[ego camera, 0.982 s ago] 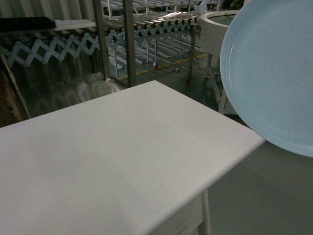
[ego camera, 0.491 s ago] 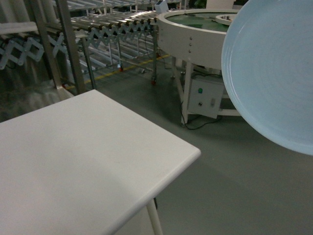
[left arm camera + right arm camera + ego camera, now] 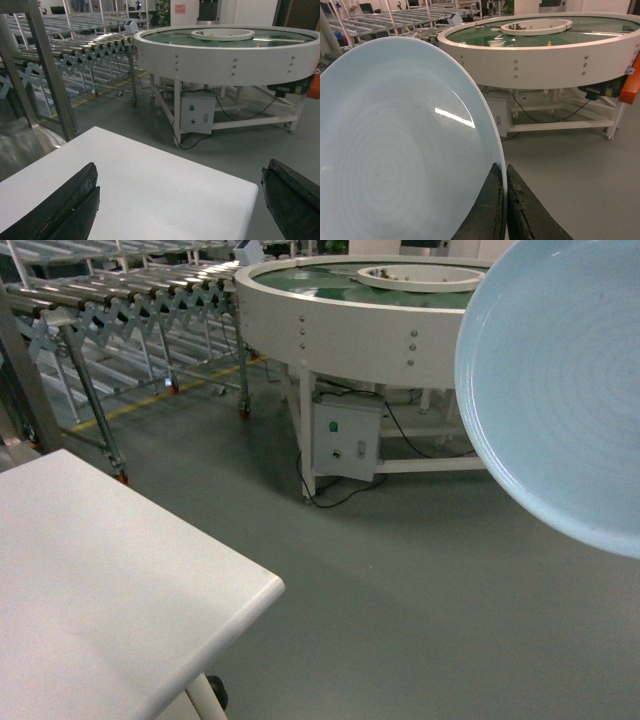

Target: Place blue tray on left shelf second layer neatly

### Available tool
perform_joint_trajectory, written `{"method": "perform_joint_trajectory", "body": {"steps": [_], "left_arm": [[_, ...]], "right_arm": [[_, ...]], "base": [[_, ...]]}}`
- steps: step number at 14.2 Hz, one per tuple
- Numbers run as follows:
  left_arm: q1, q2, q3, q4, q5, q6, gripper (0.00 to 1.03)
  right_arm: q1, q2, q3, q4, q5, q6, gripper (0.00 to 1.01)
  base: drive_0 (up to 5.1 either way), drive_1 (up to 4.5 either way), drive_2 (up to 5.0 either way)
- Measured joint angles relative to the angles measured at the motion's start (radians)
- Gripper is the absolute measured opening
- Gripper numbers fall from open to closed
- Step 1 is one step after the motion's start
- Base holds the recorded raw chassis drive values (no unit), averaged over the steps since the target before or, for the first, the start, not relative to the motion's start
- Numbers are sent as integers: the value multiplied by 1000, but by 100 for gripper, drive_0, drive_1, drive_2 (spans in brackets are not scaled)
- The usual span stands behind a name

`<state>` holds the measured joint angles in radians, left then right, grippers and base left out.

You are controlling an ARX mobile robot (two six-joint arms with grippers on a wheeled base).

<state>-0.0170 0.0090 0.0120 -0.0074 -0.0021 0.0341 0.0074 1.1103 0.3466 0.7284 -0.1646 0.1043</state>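
The blue tray point(image 3: 560, 390) is pale, glossy and round, and it is held up on edge at the right of the head view. In the right wrist view the tray point(image 3: 400, 145) fills the left half, with my right gripper point(image 3: 502, 167) shut on its rim, one finger on each side. My left gripper point(image 3: 180, 170) stands wide open above the white table point(image 3: 150, 185), with nothing between its dark fingers point(image 3: 75, 200). Neither gripper shows in the head view. The left shelf second layer is out of view.
A white table point(image 3: 90, 580) takes the lower left, its rounded corner nearest. Ahead stands a white round machine table point(image 3: 340, 310) with a control box point(image 3: 345, 440) and floor cables. A roller conveyor point(image 3: 130, 300) runs at back left. Shiny steel posts point(image 3: 50, 75) rise at the left.
The head view has swung right: the white table slid left and the round machine came to the middle. The tray keeps its place in the view, still in the right gripper.
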Motion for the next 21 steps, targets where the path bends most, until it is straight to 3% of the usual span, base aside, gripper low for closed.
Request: {"method": "perform_joint_trajectory", "body": {"steps": [21], "left_arm": [[0, 0, 0, 0, -1, 0, 98]], "right_arm": [[5, -1, 0, 5, 0, 0, 2]], "base": [[246, -181, -492]]}}
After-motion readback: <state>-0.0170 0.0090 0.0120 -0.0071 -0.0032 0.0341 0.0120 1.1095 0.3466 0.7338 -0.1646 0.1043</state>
